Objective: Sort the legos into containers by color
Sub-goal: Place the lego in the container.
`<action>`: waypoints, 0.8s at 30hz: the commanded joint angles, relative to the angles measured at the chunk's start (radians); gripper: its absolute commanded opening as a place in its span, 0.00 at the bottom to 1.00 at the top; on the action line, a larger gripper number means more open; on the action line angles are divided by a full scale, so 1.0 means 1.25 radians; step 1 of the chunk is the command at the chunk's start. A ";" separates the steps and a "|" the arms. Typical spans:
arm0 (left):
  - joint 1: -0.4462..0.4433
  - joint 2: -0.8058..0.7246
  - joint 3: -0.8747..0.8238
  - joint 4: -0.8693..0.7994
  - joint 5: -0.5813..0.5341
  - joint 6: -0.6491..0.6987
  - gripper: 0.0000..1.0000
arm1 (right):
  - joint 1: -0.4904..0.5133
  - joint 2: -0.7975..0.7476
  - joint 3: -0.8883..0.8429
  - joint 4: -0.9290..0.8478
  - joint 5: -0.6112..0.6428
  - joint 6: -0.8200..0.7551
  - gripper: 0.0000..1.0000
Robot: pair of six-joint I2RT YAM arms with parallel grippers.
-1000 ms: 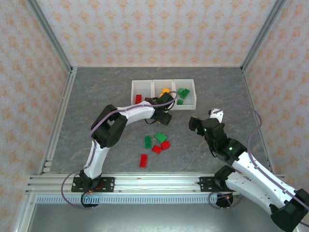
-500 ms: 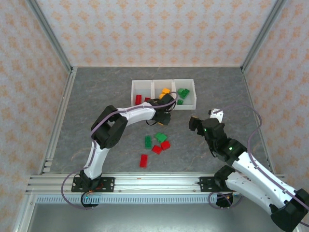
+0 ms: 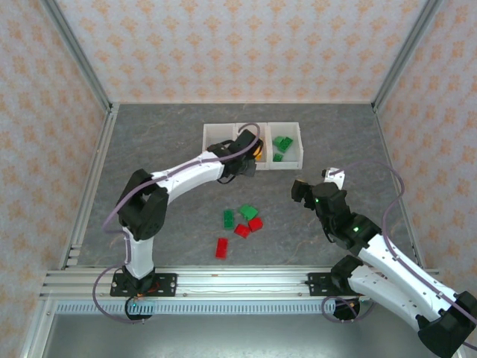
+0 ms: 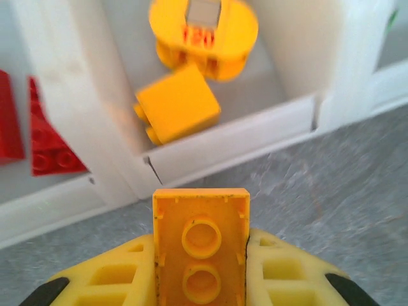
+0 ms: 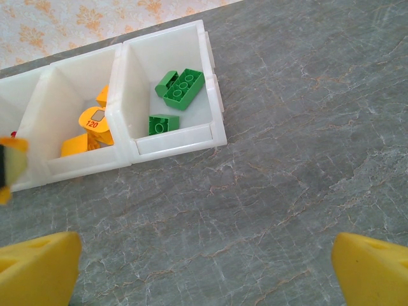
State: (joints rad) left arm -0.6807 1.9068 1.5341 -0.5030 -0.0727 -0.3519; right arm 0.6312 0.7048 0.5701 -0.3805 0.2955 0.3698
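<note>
The grey counter (image 3: pixel 149 164) carries the containers (image 3: pixel 220 127) at upper centre, their reds, oranges and greens already kept apart by bin. The left hand (image 3: pixel 248 151) hangs at the middle bin's near wall, pinching an orange brick (image 4: pixel 201 245), likely to drop it among matching pieces. The right hand (image 3: pixel 301 189), spread wide, waits right of centre. At lower centre lie the loose legos (image 3: pixel 242 221), red and green.

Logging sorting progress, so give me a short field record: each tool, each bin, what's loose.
left tool: shut on orange-yellow brick, by middle bin
right tool: open, empty, above table
left bin: red bricks
middle bin: three orange-yellow pieces
right bin: three green bricks
loose bricks: three red, two green
</note>
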 commanded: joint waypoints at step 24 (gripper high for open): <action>0.077 0.269 0.387 0.034 -0.105 -0.067 0.21 | -0.005 -0.022 -0.003 -0.005 0.022 0.000 1.00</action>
State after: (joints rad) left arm -0.5907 2.2284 1.9884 -0.5003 -0.1410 -0.4122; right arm 0.6312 0.6975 0.5701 -0.3809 0.2958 0.3698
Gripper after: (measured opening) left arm 0.267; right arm 0.998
